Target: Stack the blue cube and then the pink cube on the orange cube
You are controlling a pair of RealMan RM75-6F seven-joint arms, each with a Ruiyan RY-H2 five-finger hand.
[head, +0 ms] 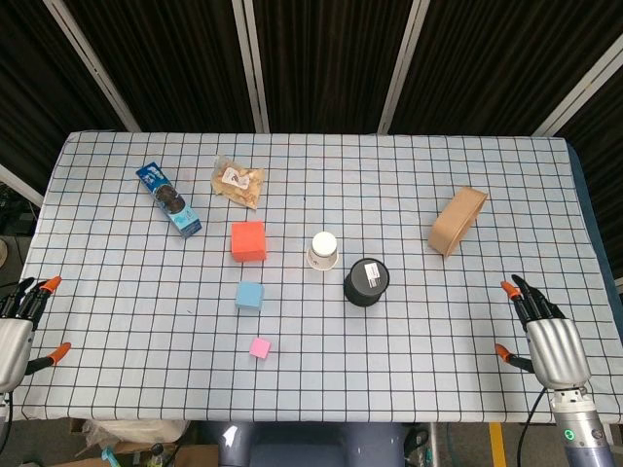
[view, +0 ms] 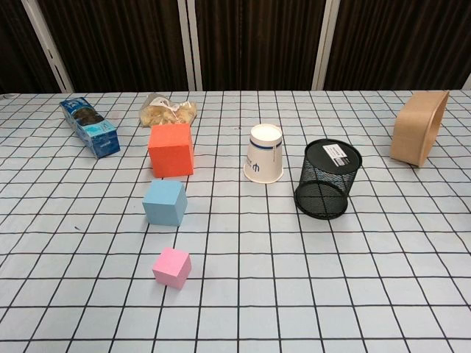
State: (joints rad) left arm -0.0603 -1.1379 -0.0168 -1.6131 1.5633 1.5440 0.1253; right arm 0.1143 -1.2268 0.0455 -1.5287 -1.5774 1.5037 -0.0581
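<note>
The orange cube point(head: 248, 241) point(view: 171, 150) stands left of the table's middle. In front of it sits the smaller blue cube point(head: 249, 296) point(view: 165, 202), and nearer still the small pink cube point(head: 259, 347) point(view: 172, 268). The three lie in a rough line, apart from one another. My left hand point(head: 18, 326) hovers over the table's near left edge with fingers spread, holding nothing. At the near right edge my right hand point(head: 547, 336) is likewise open and empty. Neither hand shows in the chest view.
A blue snack box point(head: 169, 199) and a bag of snacks point(head: 238, 181) lie behind the cubes. An upturned paper cup point(head: 323, 249) and a black mesh pen holder point(head: 366, 281) stand mid-table. A tan wooden container point(head: 457, 221) lies at the right.
</note>
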